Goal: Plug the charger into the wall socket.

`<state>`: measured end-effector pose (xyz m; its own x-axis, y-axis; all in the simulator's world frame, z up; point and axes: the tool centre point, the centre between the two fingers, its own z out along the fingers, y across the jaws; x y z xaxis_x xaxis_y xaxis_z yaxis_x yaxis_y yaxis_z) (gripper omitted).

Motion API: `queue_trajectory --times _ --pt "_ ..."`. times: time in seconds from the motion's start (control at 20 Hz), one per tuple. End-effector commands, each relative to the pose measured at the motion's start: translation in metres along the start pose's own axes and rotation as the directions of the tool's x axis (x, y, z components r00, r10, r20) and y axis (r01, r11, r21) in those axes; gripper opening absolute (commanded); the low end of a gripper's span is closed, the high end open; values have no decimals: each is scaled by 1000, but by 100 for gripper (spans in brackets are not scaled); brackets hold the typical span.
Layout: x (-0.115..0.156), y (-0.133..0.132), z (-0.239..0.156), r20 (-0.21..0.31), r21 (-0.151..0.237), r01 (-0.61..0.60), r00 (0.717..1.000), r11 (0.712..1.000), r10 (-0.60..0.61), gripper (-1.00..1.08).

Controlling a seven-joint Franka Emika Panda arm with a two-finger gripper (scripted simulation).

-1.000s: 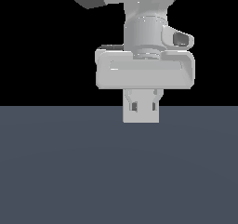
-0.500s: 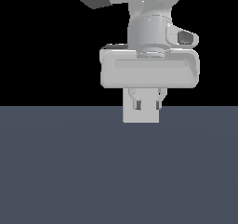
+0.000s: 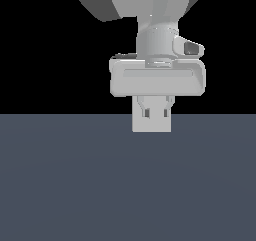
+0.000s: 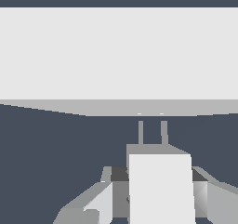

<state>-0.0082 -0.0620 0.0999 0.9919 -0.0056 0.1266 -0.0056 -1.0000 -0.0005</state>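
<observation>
Presently | gripper (image 3: 157, 105) held low, pointed downward | jaws closed on charger (image 4: 160, 186) | prongs aimed at wall socket (image 4: 118, 56), just short of it

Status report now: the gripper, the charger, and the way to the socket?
Gripper shut on the charger. Two prongs point at the wall socket, tips short of it. Nothing between them.
</observation>
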Motion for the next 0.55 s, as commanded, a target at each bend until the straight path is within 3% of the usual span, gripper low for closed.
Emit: queue_trajectory --times 0.0,0.5 --pt "9 0 1 0 0 0 1000 1000 0 -100" --pt "21 0 2 0 0 0 1000 1000 0 -100"
